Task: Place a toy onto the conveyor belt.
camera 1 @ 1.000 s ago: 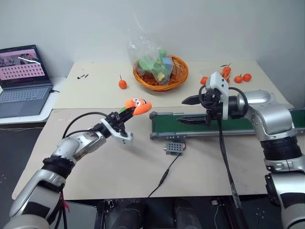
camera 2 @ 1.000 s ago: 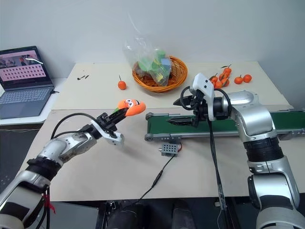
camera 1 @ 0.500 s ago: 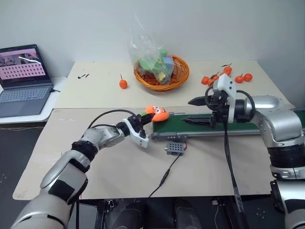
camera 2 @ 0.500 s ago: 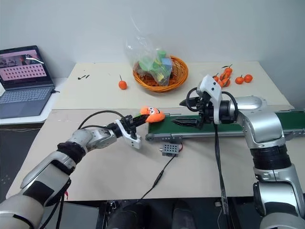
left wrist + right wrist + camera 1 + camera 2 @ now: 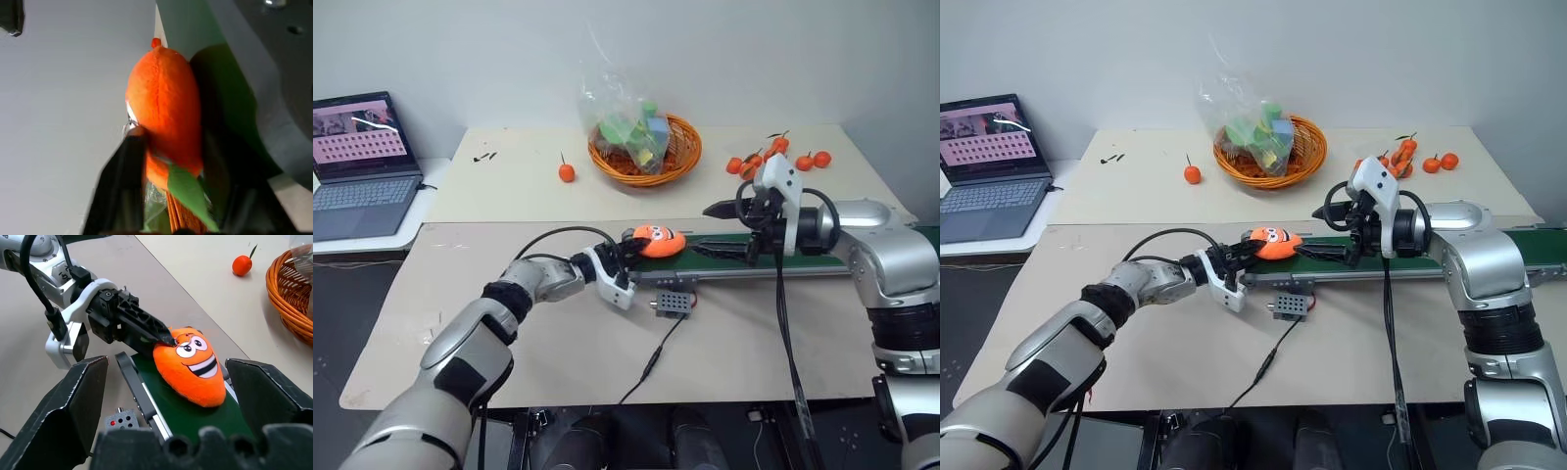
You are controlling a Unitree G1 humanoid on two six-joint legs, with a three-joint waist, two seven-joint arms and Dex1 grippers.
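Orange plush toy [image 5: 190, 365], rounded with a cartoon face and a green leaf patch, lies on the near end of the long dark green conveyor belt [image 5: 822, 257] in its grey metal frame, directly ahead of the left end effector [image 5: 1242, 253], whose black fingers sit slightly parted at the toy's leaf end (whether they touch it I cannot tell), which I judge a release onto the belt. Facing it across the toy, the right end effector [image 5: 713, 227] hovers spread wide and holding nothing, probably just clear of the drop.
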